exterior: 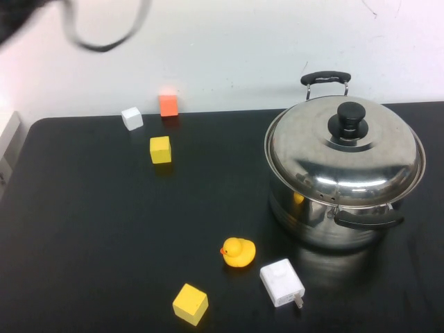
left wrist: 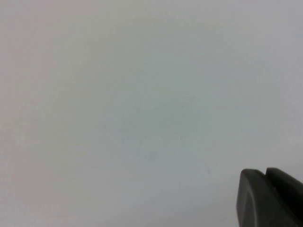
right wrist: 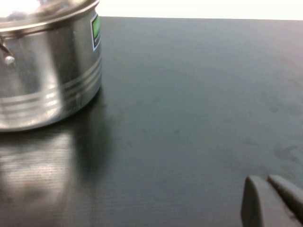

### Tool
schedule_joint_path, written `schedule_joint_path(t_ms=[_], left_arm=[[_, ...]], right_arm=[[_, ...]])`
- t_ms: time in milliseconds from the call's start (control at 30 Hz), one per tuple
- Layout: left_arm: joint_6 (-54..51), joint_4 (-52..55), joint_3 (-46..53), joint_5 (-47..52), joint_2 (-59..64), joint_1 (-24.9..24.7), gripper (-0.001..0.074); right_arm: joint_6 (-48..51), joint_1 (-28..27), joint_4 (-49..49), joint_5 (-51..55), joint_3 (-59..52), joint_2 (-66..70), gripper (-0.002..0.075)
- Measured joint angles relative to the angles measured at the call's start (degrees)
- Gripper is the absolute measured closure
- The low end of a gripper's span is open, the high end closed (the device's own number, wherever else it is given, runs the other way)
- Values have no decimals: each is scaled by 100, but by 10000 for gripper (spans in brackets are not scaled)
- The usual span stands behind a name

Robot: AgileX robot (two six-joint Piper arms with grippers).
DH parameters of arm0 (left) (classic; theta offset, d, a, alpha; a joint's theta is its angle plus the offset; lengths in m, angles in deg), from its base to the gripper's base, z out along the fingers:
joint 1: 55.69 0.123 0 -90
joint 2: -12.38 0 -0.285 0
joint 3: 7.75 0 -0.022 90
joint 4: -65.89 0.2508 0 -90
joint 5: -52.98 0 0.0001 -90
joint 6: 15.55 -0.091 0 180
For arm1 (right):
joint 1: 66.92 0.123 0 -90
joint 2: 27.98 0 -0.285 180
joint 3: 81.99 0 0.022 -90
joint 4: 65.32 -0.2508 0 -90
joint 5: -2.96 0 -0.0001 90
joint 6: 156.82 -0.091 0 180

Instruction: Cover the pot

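Observation:
The large shiny steel pot (exterior: 326,222) stands at the right of the black table, with black loop handles front and back. The domed steel lid (exterior: 345,149) with a black knob rests on top of it. The pot's side also shows in the right wrist view (right wrist: 47,71). My right gripper (right wrist: 270,201) is shut and empty, low over bare table to the side of the pot. My left gripper (left wrist: 270,196) is shut and empty, facing a blank white wall. Neither gripper shows in the high view.
On the table lie a yellow rubber duck (exterior: 238,252), a white charger plug (exterior: 282,282), two yellow cubes (exterior: 190,304) (exterior: 160,149), a white cube (exterior: 132,118) and an orange cube (exterior: 168,104). A dark cable (exterior: 104,35) hangs at top left.

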Motion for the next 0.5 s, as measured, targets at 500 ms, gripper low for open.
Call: schedule_joint_path(t_ms=[500], left_arm=[[1051, -201, 3459, -1194, -3224, 0, 735]], right_arm=[[0, 0, 0, 0, 0, 0, 728]])
